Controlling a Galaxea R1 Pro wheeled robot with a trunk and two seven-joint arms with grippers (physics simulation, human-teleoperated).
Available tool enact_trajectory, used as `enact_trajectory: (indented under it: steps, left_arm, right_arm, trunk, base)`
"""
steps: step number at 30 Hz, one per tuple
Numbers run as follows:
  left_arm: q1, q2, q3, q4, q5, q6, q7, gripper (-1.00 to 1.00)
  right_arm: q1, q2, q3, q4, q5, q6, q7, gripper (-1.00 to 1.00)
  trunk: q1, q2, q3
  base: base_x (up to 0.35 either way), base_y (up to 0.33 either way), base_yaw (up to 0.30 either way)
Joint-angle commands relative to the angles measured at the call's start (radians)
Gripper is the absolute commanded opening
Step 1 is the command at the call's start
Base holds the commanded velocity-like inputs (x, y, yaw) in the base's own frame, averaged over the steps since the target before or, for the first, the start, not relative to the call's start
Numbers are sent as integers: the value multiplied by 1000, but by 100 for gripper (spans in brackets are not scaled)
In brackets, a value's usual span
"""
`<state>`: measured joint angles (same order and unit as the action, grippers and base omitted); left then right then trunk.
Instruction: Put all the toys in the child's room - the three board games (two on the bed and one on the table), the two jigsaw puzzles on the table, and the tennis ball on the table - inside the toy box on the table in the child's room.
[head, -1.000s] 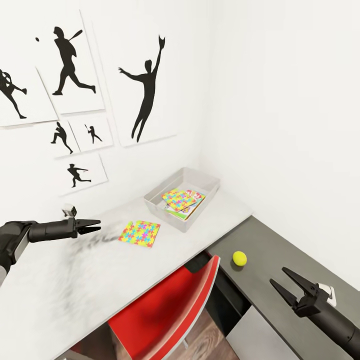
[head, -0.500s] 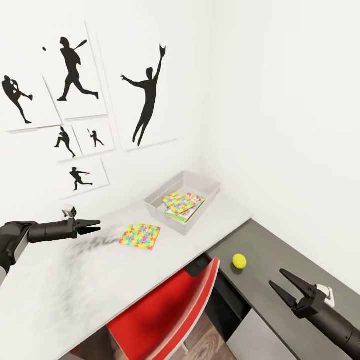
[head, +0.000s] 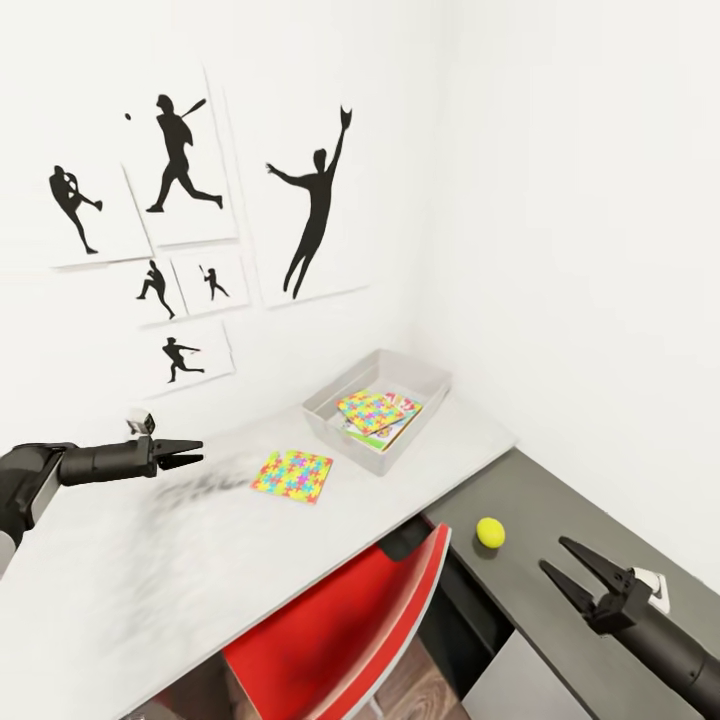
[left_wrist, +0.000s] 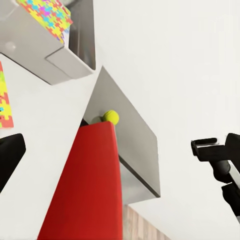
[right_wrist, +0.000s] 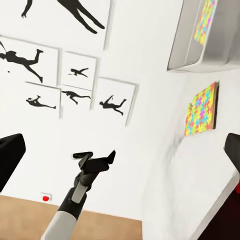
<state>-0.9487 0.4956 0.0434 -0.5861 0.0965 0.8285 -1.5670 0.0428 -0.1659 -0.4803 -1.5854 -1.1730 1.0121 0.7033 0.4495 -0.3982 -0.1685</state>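
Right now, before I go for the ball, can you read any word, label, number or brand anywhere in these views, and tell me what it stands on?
No legible text anywhere.
Printed board game box in the pale grey toy tray: cover print too small to read.
Multicoloured jigsaw square on the white desk top: pattern only, no lettering.
Black baseball-player silhouette pictures: figures only, no captions.
Small yellow-green ball: no marking visible.

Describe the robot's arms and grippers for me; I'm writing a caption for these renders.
Both arms are matte black tubes. Each ends in a black gripper with two slim, pointed fingers: the left gripper and the right gripper. A small pale grey-white block sits at each wrist. Seen from the right wrist camera, the left forearm has a light grey section. No cables or markings are visible.
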Motion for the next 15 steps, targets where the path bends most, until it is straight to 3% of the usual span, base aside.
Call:
enact_trajectory:
  steps: [1, 9, 15]
  left_arm:
    - [-1, 0, 0, 0, 0, 11, -4, 100]
    - [0, -2, 0, 0, 2, 9, -1, 100]
    - [1, -6, 0, 4, 3, -29, -4, 100]
  right_arm:
    - [0, 0, -1, 0, 2, -2, 4, 100]
    - [-1, -1, 0, 0, 61, -26, 5, 100]
    - [-1, 2, -1, 0, 71, -30, 5, 100]
  trunk:
    - [1, -2, 0]
    - [1, -2, 12]
    - [1, -2, 19]
  base:
    - [-42, 0, 139]
    - [-99, 0, 141]
    - [-27, 0, 112]
